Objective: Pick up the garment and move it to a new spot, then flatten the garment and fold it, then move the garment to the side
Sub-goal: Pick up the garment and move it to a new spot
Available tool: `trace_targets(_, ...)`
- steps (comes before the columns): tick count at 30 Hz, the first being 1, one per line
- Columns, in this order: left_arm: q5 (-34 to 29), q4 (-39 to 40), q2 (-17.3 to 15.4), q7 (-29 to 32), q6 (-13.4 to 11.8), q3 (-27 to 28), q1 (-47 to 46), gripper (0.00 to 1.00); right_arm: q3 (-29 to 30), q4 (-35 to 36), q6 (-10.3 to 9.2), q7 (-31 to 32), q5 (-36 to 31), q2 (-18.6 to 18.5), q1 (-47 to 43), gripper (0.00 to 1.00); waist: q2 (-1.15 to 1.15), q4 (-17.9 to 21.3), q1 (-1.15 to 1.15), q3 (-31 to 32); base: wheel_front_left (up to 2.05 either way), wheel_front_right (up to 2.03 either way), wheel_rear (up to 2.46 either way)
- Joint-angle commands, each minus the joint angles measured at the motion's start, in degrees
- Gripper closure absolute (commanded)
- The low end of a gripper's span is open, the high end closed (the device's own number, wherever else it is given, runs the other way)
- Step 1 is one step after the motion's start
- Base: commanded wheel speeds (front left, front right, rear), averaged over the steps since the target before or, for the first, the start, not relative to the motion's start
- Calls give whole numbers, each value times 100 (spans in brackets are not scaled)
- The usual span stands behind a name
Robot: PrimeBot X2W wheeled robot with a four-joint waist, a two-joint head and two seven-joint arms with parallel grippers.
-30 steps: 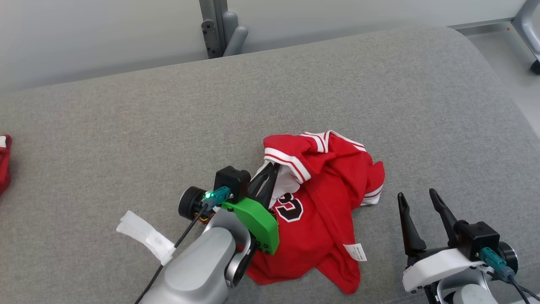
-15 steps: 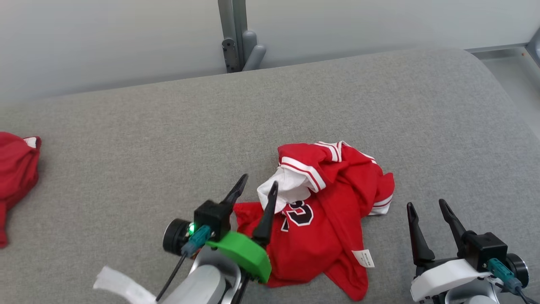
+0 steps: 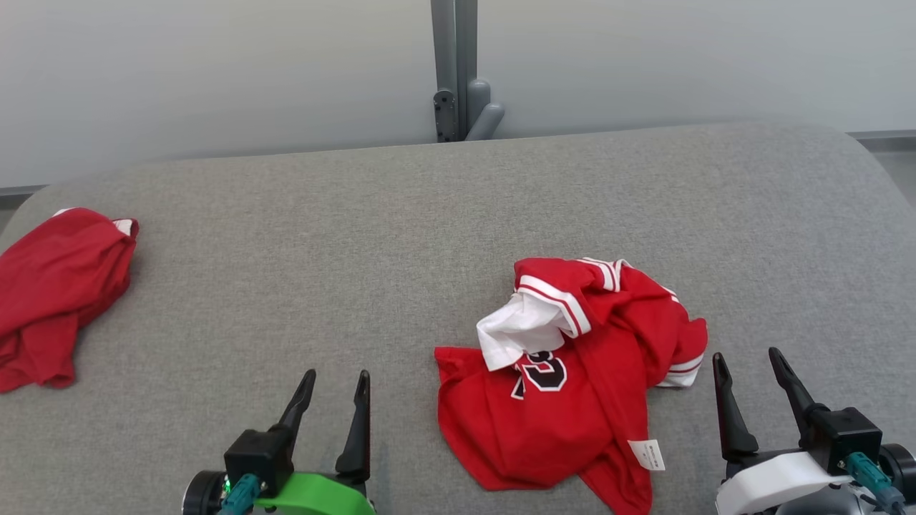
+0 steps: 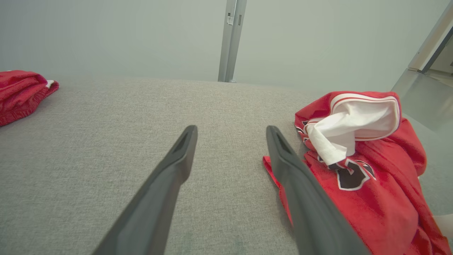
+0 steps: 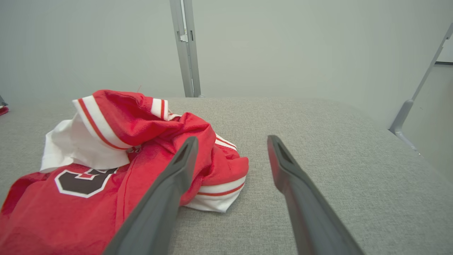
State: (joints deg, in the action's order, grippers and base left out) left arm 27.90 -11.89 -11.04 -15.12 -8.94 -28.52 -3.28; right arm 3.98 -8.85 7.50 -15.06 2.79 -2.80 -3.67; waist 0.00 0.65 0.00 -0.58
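Red jersey (image 3: 572, 400) lies crumpled on grey cushion (image 3: 358, 236), btwn the two grippers. Left gripper (image 3: 337, 374) spread wide, empty, near it; right gripper (image 3: 747, 353) likewise, just beside.

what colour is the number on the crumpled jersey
Black with a white outline; the number shows clearly in the right wrist view.

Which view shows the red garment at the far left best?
The head view: the far-left garment lies almost whole there. The left wrist view catches one end; the right wrist view, a sliver.
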Motion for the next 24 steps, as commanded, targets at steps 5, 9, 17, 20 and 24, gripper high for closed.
trace_targets(5,-253,118,81,-4,182,542,509,0,63,20,-2,-18,-58,-18,-101,0,0,-206,0,99,0,0,0)
trace_targets(9,-303,175,224,-4,278,886,710,0,74,29,-2,-18,-82,-18,-131,0,0,-240,0,124,0,0,0)
trace_targets(17,-625,331,507,-5,573,1860,1193,0,69,-37,-2,-18,-163,-18,-206,0,0,-166,0,218,0,0,0)
trace_targets(20,-831,364,600,-5,768,2276,1403,0,77,-79,-2,-18,-184,-19,-214,0,0,-81,0,264,0,0,0)
trace_targets(24,-1010,381,696,-5,941,2567,1504,0,90,-99,-2,-18,-204,-18,-216,0,0,-32,0,282,0,0,0)
